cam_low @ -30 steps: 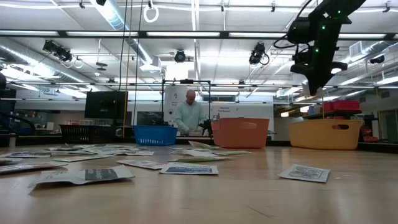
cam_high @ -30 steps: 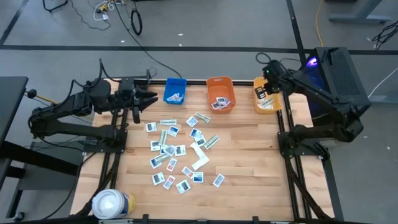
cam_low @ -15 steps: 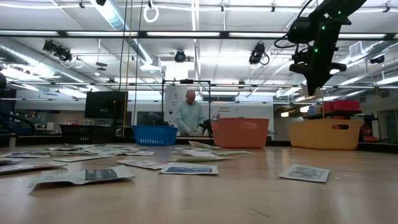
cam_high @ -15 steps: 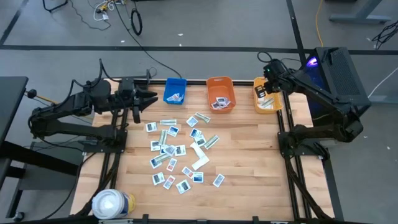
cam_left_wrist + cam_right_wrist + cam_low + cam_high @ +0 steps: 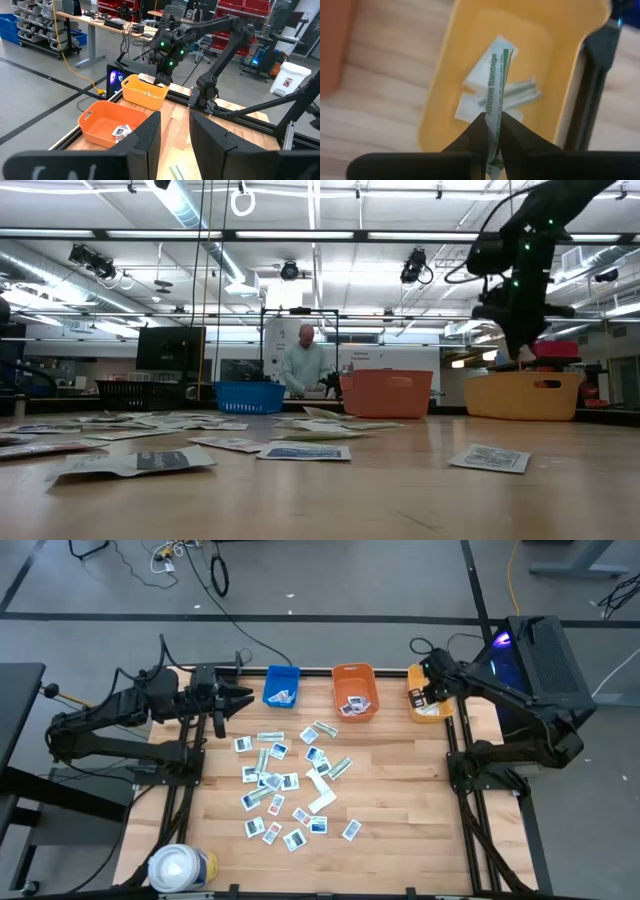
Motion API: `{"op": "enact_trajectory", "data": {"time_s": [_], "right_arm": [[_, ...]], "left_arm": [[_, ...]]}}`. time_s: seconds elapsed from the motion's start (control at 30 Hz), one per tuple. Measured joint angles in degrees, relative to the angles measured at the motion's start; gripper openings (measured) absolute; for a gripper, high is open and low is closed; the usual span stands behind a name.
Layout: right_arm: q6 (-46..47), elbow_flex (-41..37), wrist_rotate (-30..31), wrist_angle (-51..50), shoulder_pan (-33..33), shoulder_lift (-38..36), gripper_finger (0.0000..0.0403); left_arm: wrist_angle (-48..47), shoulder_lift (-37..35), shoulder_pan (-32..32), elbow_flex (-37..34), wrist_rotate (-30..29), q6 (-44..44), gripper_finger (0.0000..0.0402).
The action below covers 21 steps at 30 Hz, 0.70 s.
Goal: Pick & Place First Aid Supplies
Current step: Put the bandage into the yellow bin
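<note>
Several small white and pale green packets (image 5: 285, 780) lie flat in the middle of the table. My right gripper (image 5: 491, 131) hangs over the yellow bin (image 5: 430, 706) at the table's far right and is shut on a pale strip printed "Adhesive Bandage" (image 5: 496, 90). In the low view this gripper (image 5: 522, 352) stands just above the yellow bin's rim (image 5: 522, 380). More strips and packets lie on the bin's floor (image 5: 520, 92). My left gripper (image 5: 245, 695) waits open at the far left edge, beside the blue bin (image 5: 281, 686). My right gripper pinches the bandage strip between its two fingers at the strip's near end (image 5: 492, 119). The fingers come from above, pointing down, and lie along the strip. The strip's free end (image 5: 505, 52) sticks out past the fingertips, lifted clear above the yellow bin's floor.
The orange bin (image 5: 354, 690) with a few packets stands between the blue and yellow bins along the far edge. A large tub with a white lid (image 5: 180, 868) stands at the near left corner. A person (image 5: 303, 365) stands in the room beyond the table.
My right gripper has come down toward the yellow bin, still shut on the strip; in the low view its fingertips have dropped from well above the bin to just over its rim.
</note>
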Motion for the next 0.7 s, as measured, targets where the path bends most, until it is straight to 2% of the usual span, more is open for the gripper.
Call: {"op": "enact_trajectory", "data": {"time_s": [0.2, 0.7], "right_arm": [[1.44, -5.52, -1.71, 3.87, 0.02, 0.00, 0.0043], [1.84, -5.90, -1.23, 6.72, 0.04, 0.00, 0.0052]], "left_arm": [[0.00, 0.00, -0.02, 0.00, 0.00, 0.00, 0.0106], [0.00, 0.00, -0.02, 0.00, 0.00, -1.22, 0.0106]]}}
